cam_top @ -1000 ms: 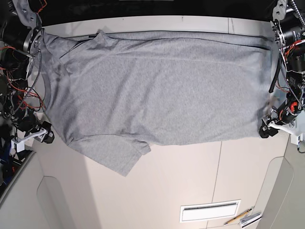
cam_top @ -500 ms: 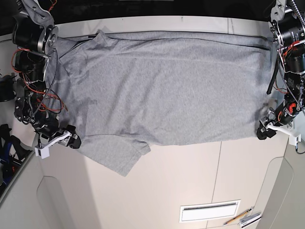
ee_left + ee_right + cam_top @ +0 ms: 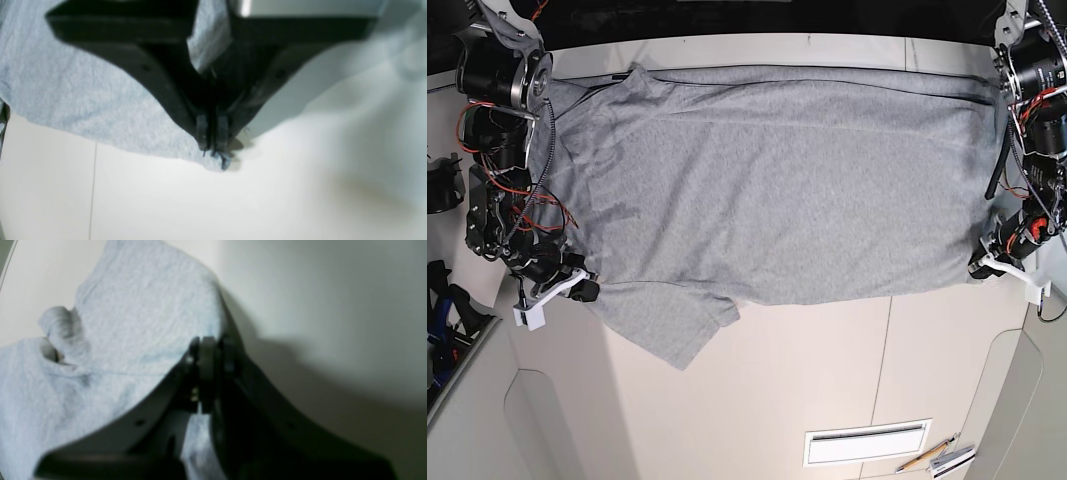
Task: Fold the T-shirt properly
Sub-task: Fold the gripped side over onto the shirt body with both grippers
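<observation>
The grey T-shirt [image 3: 767,190] lies spread flat across the table, plain side up, with no lettering showing. One short sleeve [image 3: 672,325] points toward the table's front. My left gripper [image 3: 980,268] is at the shirt's near right corner. In the left wrist view it [image 3: 212,146] is shut on the tip of the hem corner of the T-shirt [image 3: 83,93]. My right gripper [image 3: 589,290] sits at the shirt's left edge just beside the sleeve. In the right wrist view it [image 3: 206,350] is shut, with a fold of the T-shirt [image 3: 133,323] caught at its fingertips.
The shirt rests on a cream table [image 3: 827,380] with a seam line running front to back. A white slotted panel [image 3: 867,442] and a few pencils [image 3: 937,457] lie at the front right. A dark gap runs along the far table edge [image 3: 727,25].
My right arm swung in from beyond the table's left edge to the shirt's left edge by the sleeve, and the cloth there shifted a little leftward. The left gripper has stayed on the hem corner.
</observation>
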Action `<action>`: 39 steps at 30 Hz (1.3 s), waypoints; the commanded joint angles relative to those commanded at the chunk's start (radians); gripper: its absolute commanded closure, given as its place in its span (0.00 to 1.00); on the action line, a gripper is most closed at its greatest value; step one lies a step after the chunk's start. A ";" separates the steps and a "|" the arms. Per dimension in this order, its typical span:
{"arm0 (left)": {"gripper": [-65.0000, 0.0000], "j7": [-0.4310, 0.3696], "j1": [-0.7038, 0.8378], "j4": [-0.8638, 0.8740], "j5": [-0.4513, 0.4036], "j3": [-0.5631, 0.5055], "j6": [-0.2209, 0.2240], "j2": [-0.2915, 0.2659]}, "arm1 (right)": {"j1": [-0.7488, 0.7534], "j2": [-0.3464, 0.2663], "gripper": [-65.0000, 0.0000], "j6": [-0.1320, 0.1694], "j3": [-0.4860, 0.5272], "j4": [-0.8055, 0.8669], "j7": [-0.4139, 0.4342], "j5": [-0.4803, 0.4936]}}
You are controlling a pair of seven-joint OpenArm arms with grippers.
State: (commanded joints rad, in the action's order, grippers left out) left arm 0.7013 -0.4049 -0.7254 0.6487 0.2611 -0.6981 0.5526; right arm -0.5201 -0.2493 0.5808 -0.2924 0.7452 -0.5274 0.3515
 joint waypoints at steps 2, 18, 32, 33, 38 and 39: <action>1.00 0.077 0.001 -0.042 0.030 0.000 0.000 0.008 | 0.000 0.000 1.00 0.000 0.000 0.032 -0.018 0.016; 1.00 0.354 0.015 -0.125 0.317 0.000 0.000 0.166 | 0.119 -0.078 1.00 -0.001 0.000 0.420 -0.301 0.281; 1.00 0.507 0.130 -0.153 0.426 0.000 0.000 0.208 | 0.304 -0.100 1.00 -0.001 -0.003 0.597 -0.394 0.359; 1.00 0.512 0.156 -0.180 0.434 0.000 0.000 0.208 | 0.326 -0.100 1.00 -0.001 -0.003 0.612 -0.393 0.365; 1.00 0.510 0.264 -0.345 0.439 0.000 0.000 0.210 | 0.412 -0.100 1.00 0.000 -0.008 0.659 -0.385 0.368; 1.00 0.510 0.277 -0.368 0.439 0.000 0.000 0.211 | 0.426 -0.100 1.00 0.000 -0.014 0.665 -0.386 0.367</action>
State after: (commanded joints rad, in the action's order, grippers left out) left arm 1.2110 -0.1276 -1.0931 1.0882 0.2611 -0.6981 0.7631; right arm -0.0937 -0.3489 0.5804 -0.3065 1.4105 -0.9131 0.7189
